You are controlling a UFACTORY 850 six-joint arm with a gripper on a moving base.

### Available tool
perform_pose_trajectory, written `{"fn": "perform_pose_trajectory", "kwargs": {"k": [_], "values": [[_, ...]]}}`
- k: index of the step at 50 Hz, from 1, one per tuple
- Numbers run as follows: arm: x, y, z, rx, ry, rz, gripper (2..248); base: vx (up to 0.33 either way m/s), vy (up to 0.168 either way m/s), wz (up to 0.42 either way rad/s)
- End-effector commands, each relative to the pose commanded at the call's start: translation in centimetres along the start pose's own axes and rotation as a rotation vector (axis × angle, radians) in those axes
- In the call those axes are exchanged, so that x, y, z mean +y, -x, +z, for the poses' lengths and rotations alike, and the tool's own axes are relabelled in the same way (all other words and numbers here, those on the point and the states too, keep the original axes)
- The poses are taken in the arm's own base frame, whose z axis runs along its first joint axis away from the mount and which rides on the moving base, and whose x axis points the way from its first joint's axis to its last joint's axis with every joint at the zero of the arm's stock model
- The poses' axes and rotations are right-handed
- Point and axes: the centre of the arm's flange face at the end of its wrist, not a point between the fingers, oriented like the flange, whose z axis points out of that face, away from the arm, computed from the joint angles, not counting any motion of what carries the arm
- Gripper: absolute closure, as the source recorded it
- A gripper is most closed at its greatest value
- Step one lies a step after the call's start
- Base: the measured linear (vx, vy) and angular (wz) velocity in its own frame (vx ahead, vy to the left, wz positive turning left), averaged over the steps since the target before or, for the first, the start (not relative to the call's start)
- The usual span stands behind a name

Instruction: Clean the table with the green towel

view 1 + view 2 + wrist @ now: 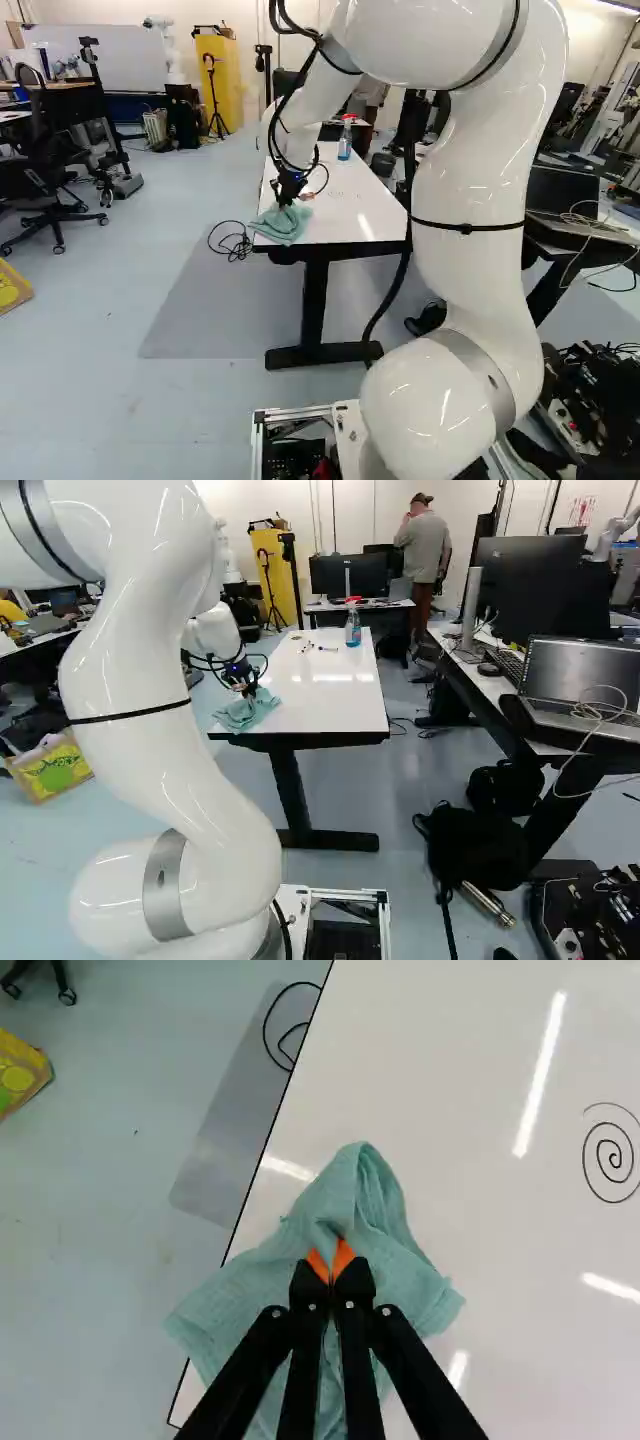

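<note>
Okay, left of center in the left base view we've got the gripper (287,202) pinched nearly closed on a fold of towel (281,226), orange pads (343,1258) gripping it. Towel's bunched on the table (350,215) at its near left corner, overlapping the edge. Bottle (345,144) stands upper center; we mark a spiral (614,1160) drawn on the tabletop, apart from the towel.

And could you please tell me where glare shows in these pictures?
Wrist view: bright streaks on the white table, some close to the green towel, none over the spiral; right base view: bright patches on the tabletop; both base views: highlights on the arm.
</note>
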Motion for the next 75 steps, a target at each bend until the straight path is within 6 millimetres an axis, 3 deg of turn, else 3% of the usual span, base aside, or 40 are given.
{"fn": "perform_pose_trajectory", "kwargs": {"k": [28,75], "values": [[0.7,-0.3,-3.1,0.046,0.006,0.011,226,0.000,0.000,0.000],[8.1,0.9,-10.6,0.146,0.081,0.130,226,0.000,0.000,0.000]]}}
